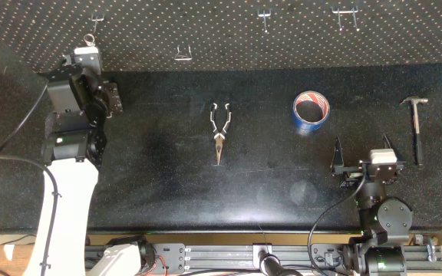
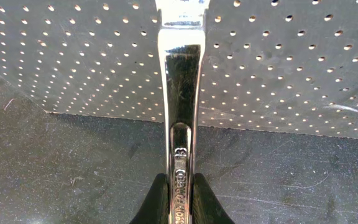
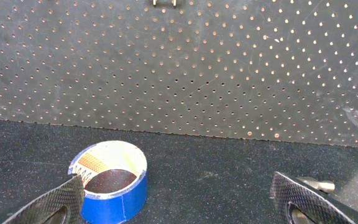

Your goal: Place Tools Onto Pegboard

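Note:
My left gripper (image 2: pixel 180 190) is shut on the shaft of a shiny metal wrench (image 2: pixel 180 81), which stands upright close to the black pegboard (image 2: pixel 291 56). From above, the left gripper (image 1: pixel 89 52) is at the board's left end, with the wrench's ring end (image 1: pixel 89 37) just below a hook (image 1: pixel 96 17). Pliers (image 1: pixel 219 126), a blue tape roll (image 1: pixel 311 111) and a hammer (image 1: pixel 415 126) lie on the black table. My right gripper (image 1: pixel 363 155) stands open in front and to the right of the tape roll (image 3: pixel 110 180), with nothing between its fingers.
More hooks stick out of the pegboard: a wide one (image 1: pixel 183 54) low at centre-left, and others (image 1: pixel 265 15) (image 1: pixel 345 14) farther right. The hammer's head (image 3: pixel 321 185) shows beside my right finger (image 3: pixel 309 199). Bare table (image 1: pixel 159 153) lies between the left arm and the pliers.

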You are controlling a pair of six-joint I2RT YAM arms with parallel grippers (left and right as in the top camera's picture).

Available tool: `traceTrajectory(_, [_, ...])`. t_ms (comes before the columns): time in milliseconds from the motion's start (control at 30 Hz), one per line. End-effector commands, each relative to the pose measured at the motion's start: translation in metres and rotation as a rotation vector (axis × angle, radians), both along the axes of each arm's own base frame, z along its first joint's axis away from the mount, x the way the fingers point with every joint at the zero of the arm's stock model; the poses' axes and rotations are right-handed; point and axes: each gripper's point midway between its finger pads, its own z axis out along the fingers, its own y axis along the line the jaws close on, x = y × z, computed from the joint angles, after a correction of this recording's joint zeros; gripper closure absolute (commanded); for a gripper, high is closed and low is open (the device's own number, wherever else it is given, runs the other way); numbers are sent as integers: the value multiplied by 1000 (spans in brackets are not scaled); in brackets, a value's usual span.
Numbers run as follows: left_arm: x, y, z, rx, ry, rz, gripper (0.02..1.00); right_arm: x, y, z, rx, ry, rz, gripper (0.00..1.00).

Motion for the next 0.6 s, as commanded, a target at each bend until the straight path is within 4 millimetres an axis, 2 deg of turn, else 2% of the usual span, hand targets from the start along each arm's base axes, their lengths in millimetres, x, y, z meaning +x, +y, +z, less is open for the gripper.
traceTrajectory(33, [3, -2, -2, -15, 1, -10, 989, 0, 3, -1, -12, -2, 17, 25])
traceTrajectory(600, [10, -1, -11, -16, 12, -9, 989, 0, 3, -1, -12, -2, 17, 25])
